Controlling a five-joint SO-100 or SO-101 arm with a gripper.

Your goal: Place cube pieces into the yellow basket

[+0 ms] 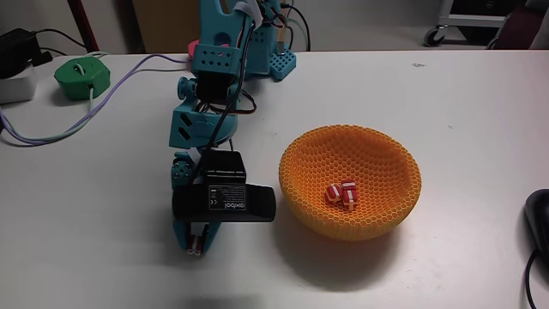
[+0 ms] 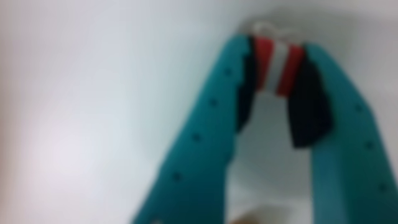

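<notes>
Bare white table (image 1: 103,215) runs across the lower left and bottom of the fixed view, and the strip between the gripper (image 1: 194,249) and the yellow basket (image 1: 300,197) at centre right is narrow but free. The basket's raised mesh wall blocks a low sideways pass; its top is open, with three cube pieces (image 1: 340,194) on the floor. Upper left is cluttered: green puck (image 1: 83,77), cables (image 1: 51,129). The blurred wrist view seems to show a striped cube (image 2: 277,65) filling the gap between the fingertips.
</notes>
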